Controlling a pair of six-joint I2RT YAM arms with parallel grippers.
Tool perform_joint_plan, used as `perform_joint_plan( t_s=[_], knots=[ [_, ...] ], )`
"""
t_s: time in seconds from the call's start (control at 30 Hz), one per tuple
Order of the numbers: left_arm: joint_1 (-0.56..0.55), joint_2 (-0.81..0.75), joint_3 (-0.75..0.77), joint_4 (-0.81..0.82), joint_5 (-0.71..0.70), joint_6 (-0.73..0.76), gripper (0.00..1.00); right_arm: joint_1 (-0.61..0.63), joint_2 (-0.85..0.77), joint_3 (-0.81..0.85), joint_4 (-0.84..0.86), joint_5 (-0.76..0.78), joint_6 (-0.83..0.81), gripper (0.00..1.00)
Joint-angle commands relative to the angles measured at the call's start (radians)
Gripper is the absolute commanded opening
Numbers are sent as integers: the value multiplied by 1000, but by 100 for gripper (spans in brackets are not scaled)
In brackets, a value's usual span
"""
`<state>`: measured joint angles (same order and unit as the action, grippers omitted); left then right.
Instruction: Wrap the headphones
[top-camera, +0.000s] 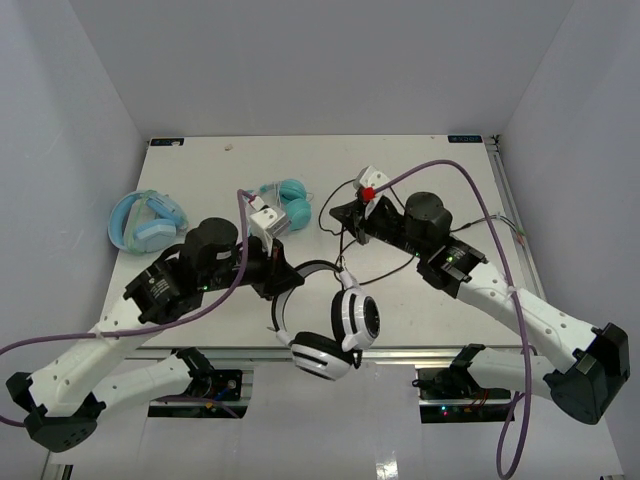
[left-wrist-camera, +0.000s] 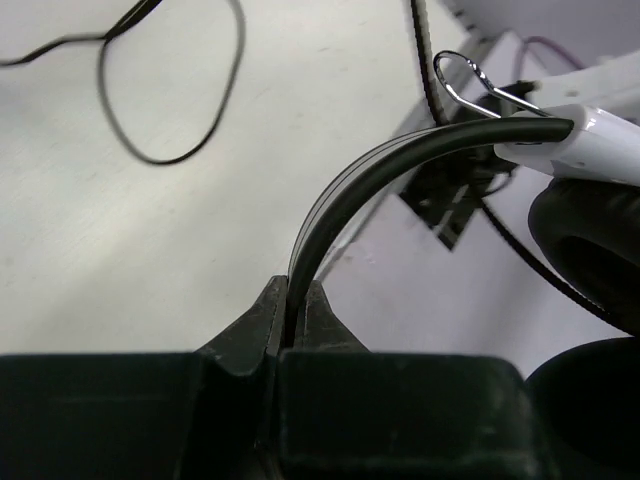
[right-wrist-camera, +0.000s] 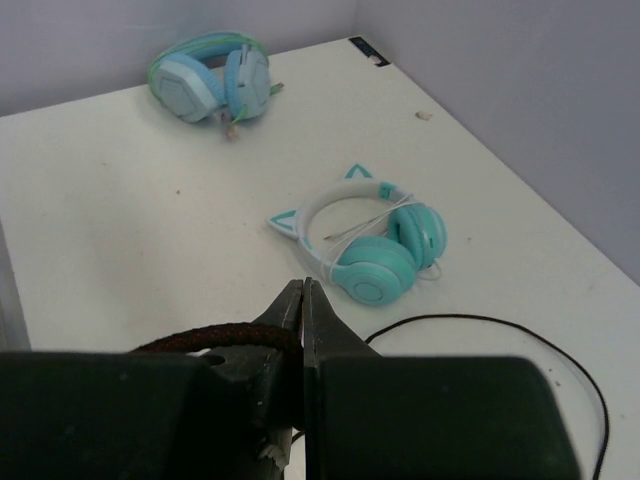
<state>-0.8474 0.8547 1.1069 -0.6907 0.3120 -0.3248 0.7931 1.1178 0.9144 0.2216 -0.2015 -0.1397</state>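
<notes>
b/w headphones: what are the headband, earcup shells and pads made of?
Headband: thin black strip, semi-gloss, with fine highlights along its edges. Likely coated spring steel, possibly plain plastic.
Earcup shells: glossy white with a smooth moulded look, so hard plastic.
Pads: matte black, rounded and soft-looking. Probably leatherette over foam.

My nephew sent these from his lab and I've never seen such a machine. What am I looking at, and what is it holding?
Two robot arms are bolted at the near edge of a white table. One picture looks down from above; the other two come from cameras on each wrist. The left tool is clamped on the thin headband of the black-and-white headphones. The right tool is shut, apparently pinching their cable. Teal cat-ear headphones and light-blue headphones lie farther back.
</notes>
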Motion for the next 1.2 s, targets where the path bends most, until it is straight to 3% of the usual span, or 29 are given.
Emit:
perform_joint_plan(
  t_s=[0.0,0.23,0.57,0.83,1.17],
  knots=[
    [-2,60,47,-91,-247,7,0,-3,-31,165,-307,87,-36,8],
    [-2,208,84,-163,-557,-25,0,1,-28,275,-515,57,-15,8],
    [-2,408,147,-229,-903,-147,0,27,-58,269,-554,-132,39,8],
    [-4,441,159,-233,-1054,-195,0,32,-112,190,-538,-230,78,8],
    [-2,476,191,-235,-1169,-267,0,56,-172,32,-352,-339,203,8]
  ],
)
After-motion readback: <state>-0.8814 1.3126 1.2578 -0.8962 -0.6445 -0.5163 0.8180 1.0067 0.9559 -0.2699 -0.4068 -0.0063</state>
